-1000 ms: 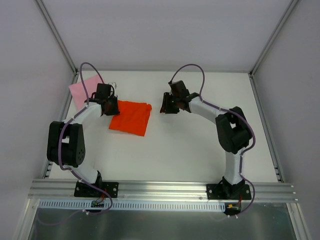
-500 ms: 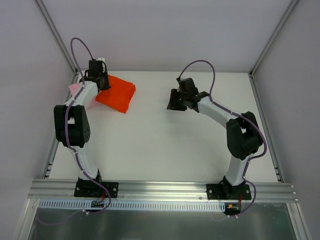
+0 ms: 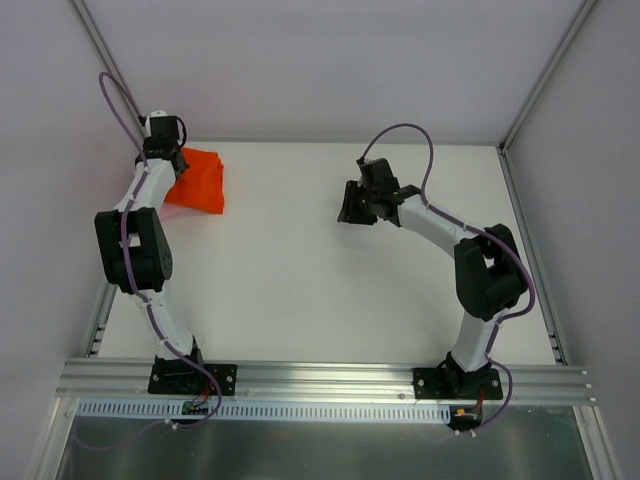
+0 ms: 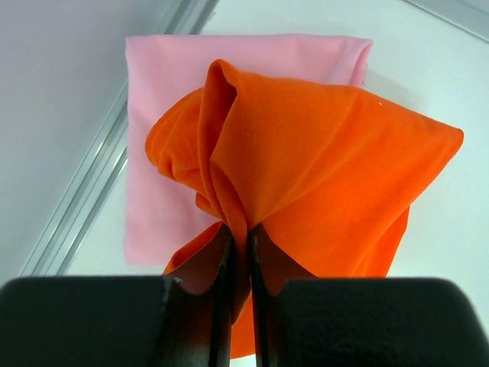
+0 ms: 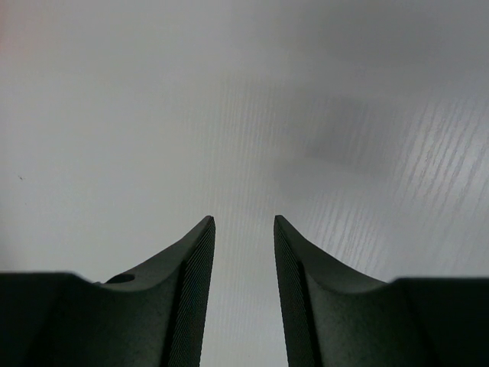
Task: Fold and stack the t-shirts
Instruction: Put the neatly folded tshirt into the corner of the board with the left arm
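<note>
— How were the fingers (image 4: 220, 306) of the left gripper (image 4: 237, 238) found?

— They were found pressed together, with a bunched fold of the orange-red shirt (image 4: 328, 168) clamped between them. Only a thin strip of cloth was seen in the gap.

— And where was that shirt placed?

— It was seen at the far left corner of the table (image 3: 320, 280). It was gathered into deep creases at the pinch and spread wider away from the gripper. In the left wrist view it was draped across the pink shirt (image 4: 157, 115), which was folded flat into a square. The pink cloth was left showing past the orange on the side toward the table's edge. Whether the orange cloth was fully rested on the pink or partly held above it could not be told.

— What was noted beside the two shirts?

— A metal side rail (image 4: 72, 229) was seen running just beside the pink square, with a pale wall (image 4: 53, 92) beyond it. From above, the left arm was seen stretched out to that corner, and a purple cable (image 3: 112, 95) was looped over it.

— How was the right gripper (image 5: 244, 222) held?

— It was held well apart from both shirts, over the far middle of the table. Its fingers were parted, and only the white tabletop was seen between them.
</note>
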Controlling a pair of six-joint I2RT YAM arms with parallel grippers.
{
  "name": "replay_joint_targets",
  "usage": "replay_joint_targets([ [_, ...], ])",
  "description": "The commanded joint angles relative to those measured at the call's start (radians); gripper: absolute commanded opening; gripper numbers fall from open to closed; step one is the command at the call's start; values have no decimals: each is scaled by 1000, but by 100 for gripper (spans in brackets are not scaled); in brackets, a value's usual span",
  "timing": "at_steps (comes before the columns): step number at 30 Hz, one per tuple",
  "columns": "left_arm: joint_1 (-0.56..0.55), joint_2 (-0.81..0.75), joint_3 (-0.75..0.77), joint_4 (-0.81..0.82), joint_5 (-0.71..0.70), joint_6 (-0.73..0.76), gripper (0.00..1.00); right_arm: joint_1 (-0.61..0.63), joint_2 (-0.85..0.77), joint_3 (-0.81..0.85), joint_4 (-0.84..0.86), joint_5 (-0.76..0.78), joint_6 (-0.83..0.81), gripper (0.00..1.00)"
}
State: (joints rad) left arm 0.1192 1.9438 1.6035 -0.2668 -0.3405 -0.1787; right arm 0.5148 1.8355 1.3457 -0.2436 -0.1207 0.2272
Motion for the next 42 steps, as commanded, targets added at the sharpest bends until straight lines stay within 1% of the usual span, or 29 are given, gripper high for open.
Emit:
replay_joint_targets([
  [1, 28, -14, 55, 60, -127, -57, 0, -1, -27, -5, 18, -8, 12, 39],
  [6, 69, -20, 3, 35, -152, -119, 0, 1, -24, -3, 15, -14, 4, 39],
  [7, 79, -23, -7, 32, -152, -137, 3, 1, -24, -3, 13, -17, 6, 39],
  [8, 85, -26, -16, 25, -158, -148, 10, -1, -22, -3, 12, -20, 4, 39],
  [9, 91, -26, -20, 12, -160, -154, 20, 1, -22, -3, 12, -26, 3, 39],
  [10, 97, -28, -24, 12, -157, -156, 47, 1, -22, -3, 12, -30, 3, 39],
  [11, 97, -29, -36, 14, -157, -153, 65, 1, -22, -5, 12, -31, 1, 40],
  [12, 99, -31, -42, 15, -152, -151, 76, -1, -25, -5, 10, -34, 0, 41],
  [14, 97, -45, -62, 12, -150, -159, 83, -1, -27, -5, 9, -39, -3, 41],
  [16, 99, -72, -77, 11, -157, -177, 97, -1, -33, -5, 10, -46, -8, 41],
  [17, 96, -84, -91, 9, -173, -185, 99, 1, -36, -6, 10, -51, -9, 41],
  [20, 99, -127, -103, -14, -207, -212, 99, -1, -57, -23, 20, -63, -12, 42],
  [22, 99, -166, -115, -15, -193, -223, 99, 1, -70, -39, 29, -79, -14, 42],
  [23, 97, -181, -135, -11, -177, -226, 99, 1, -84, -43, 30, -83, -15, 42],
  [25, 97, -238, -165, -5, -83, -238, 99, 1, -104, -56, 41, -103, -19, 47],
  [26, 97, -259, -206, 15, -46, -242, 99, 1, -129, -68, 43, -108, -29, 48],
  [27, 97, -310, -232, 35, 51, -234, 99, -1, -145, -74, 47, -121, -44, 53],
  [29, 96, -357, -295, 57, 144, -235, 99, 1, -183, -98, 56, -131, -63, 61],
  [30, 94, -403, -325, 66, 238, -235, 99, 1, -224, -105, 56, -129, -72, 70],
  [31, 89, -423, -338, 66, 271, -232, 99, -1, -246, -109, 52, -125, -98, 76],
  [32, 79, -443, -346, 43, 290, -223, 99, -1, -292, -111, 38, -113, -115, 85],
  [34, 30, -502, -367, 5, 279, -197, 99, 1, -337, -106, 17, -90, -147, 94],
  [35, 16, -523, -381, -2, 278, -186, 99, -1, -361, -102, -14, -53, -175, 99],
  [36, -15, -563, -395, -8, 275, -179, 99, -1, -407, -102, -26, -33, -187, 97],
  [38, -39, -603, -444, -8, 278, -182, 99, -1, -456, -108, -61, 16, -219, 97],
  [39, -71, -644, -462, -6, 284, -183, 99, -1, -508, -114, -69, 33, -219, 96],
  [41, -110, -695, -516, -6, 275, -191, 99, -2, -557, -125, -94, 90, -248, 96],
  [42, -116, -744, -534, -6, 276, -191, 99, -2, -580, -126, -108, 113, -249, 96],
])
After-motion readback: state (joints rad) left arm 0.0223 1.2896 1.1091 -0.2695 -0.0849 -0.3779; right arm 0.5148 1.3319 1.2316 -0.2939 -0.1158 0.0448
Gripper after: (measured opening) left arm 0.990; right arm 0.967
